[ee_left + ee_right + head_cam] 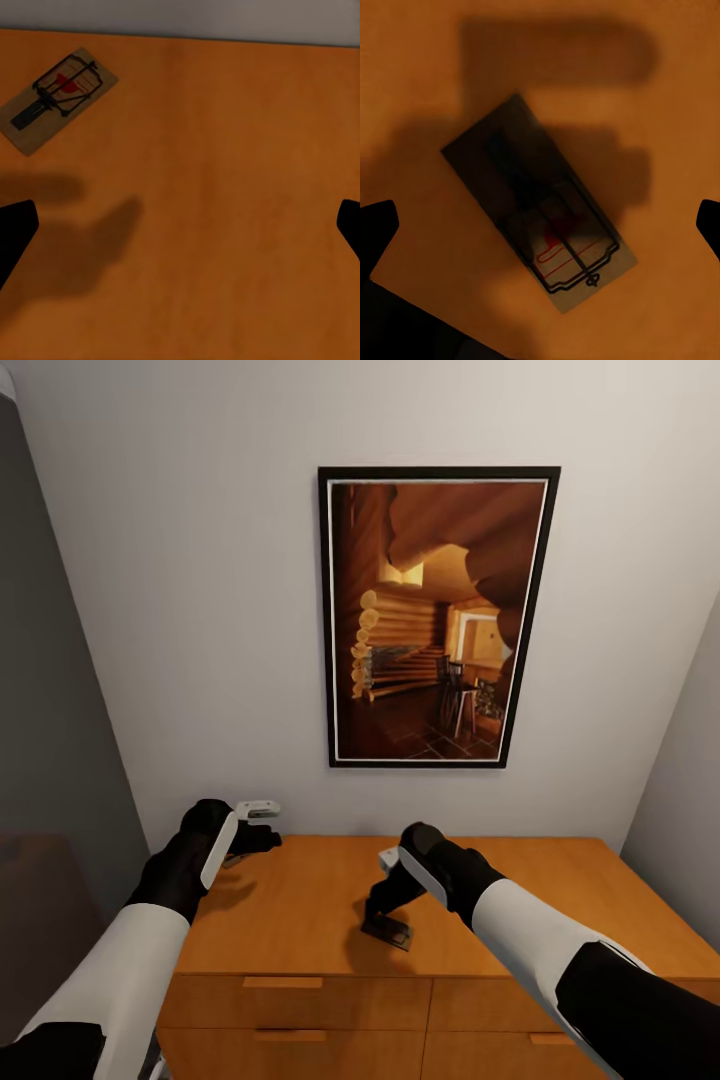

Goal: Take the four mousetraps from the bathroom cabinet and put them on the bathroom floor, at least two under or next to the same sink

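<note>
My right gripper [392,905] hangs just over the top of the cabinet [560,900], with its two fingers spread wide and nothing held. In my right wrist view the dark fingertips [376,225] sit far out at each side, and one mousetrap [540,202] lies flat on the wood right between them, turned at a slant. In my head view that same trap [388,932] is near the front edge, just under this hand.

My left gripper [262,825] is open wide too, and empty. It hovers over the far left part of the cabinet top. A second mousetrap [58,99] lies flat there, off to one side of its fingers and well apart from them.

I think these traps are light, thin and stiff, like a little wood board. The wire parts look bendy and could snap shut, so I would not pinch those. I would come straight down and squeeze the two long wooden edges. Because it lies flat and slanted, I should turn my wrist to line up first, or it may slide away on the smooth wood.
</note>
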Controlling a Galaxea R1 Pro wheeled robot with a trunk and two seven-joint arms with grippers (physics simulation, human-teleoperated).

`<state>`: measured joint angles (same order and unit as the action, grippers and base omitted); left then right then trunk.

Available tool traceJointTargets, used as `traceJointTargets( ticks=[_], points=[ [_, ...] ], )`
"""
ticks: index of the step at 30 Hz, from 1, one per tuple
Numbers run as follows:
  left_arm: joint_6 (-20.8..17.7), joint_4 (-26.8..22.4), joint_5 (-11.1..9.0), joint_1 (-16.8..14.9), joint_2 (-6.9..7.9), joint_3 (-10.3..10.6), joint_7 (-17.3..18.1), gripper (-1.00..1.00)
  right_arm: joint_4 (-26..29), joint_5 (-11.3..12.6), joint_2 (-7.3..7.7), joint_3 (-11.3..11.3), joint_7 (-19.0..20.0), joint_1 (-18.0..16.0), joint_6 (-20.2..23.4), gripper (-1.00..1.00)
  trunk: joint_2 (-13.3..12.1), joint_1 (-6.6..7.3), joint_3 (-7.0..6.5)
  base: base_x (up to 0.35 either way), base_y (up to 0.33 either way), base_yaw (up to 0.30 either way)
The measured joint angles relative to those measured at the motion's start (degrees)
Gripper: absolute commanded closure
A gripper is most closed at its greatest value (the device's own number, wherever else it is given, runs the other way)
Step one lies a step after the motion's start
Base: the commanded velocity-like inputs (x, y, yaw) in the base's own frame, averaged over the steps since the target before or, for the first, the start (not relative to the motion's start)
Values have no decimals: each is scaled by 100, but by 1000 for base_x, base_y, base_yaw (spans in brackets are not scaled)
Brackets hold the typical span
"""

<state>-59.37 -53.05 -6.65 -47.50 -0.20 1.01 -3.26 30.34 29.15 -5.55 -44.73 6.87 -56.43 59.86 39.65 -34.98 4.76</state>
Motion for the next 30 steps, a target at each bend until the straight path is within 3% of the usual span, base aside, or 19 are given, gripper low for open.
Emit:
traceJointTargets(
  ticks=[10,19,30],
  points=[
    [5,0,3,0,3,0,0,-100,119,17,1,-7,8,0,0,-100,402,-220,180,0,0,0],
    [10,6,21,0,19,-1,-5,-100,134,28,-1,-25,81,0,0,-100,404,-221,181,0,0,0],
    [9,9,7,0,27,-1,-4,-100,247,26,1,-30,200,0,1,-100,844,-462,378,0,0,0]
  ],
)
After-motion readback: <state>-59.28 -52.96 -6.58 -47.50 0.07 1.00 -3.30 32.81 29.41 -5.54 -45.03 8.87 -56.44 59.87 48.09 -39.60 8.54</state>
